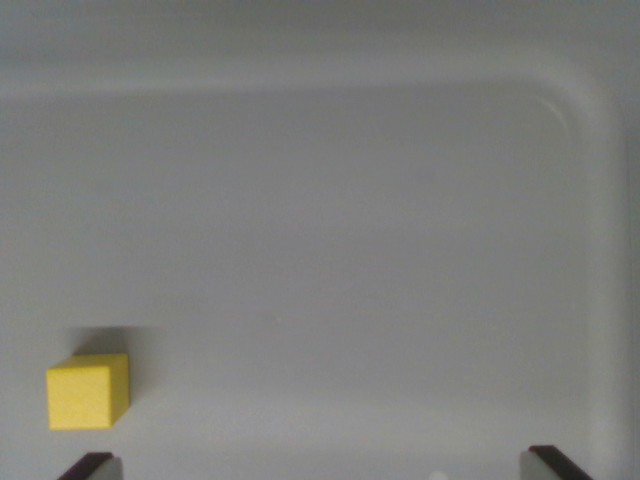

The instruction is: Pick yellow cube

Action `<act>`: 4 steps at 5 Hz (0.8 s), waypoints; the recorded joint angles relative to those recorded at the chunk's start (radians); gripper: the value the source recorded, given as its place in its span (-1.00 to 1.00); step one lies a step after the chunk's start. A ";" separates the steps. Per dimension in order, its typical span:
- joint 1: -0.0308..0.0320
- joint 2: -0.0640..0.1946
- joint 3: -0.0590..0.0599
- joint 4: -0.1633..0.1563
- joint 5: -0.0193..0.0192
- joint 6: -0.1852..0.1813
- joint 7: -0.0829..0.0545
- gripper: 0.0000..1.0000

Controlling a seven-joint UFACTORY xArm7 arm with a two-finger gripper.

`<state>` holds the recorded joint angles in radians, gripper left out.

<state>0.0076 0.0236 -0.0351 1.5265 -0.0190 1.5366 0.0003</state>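
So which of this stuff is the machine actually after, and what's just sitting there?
Part of the job:
- yellow cube, low at the wrist view's left
- claw, open, only its two fingertips showing at the bottom edge

Just there:
- grey tray that the cube rests on; nothing else lies on it

A plain grey tray [590, 110] with a raised, rounded rim.

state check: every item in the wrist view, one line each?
yellow cube: resting flat on the tray floor, ungrasped, at the wrist view's lower left.
gripper: open, fingertips wide apart, holding nothing; cube sits just above the left fingertip, outside the gap.
grey tray: upright, holding only the cube.
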 joint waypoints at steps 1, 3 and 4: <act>0.0000 0.000 0.000 0.000 0.0000 0.000 0.000 -1.00; 0.0024 0.005 0.004 -0.013 0.0012 -0.017 0.004 -1.00; 0.0055 0.012 0.010 -0.029 0.0028 -0.038 0.009 -1.00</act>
<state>0.0131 0.0355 -0.0252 1.4971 -0.0163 1.4981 0.0092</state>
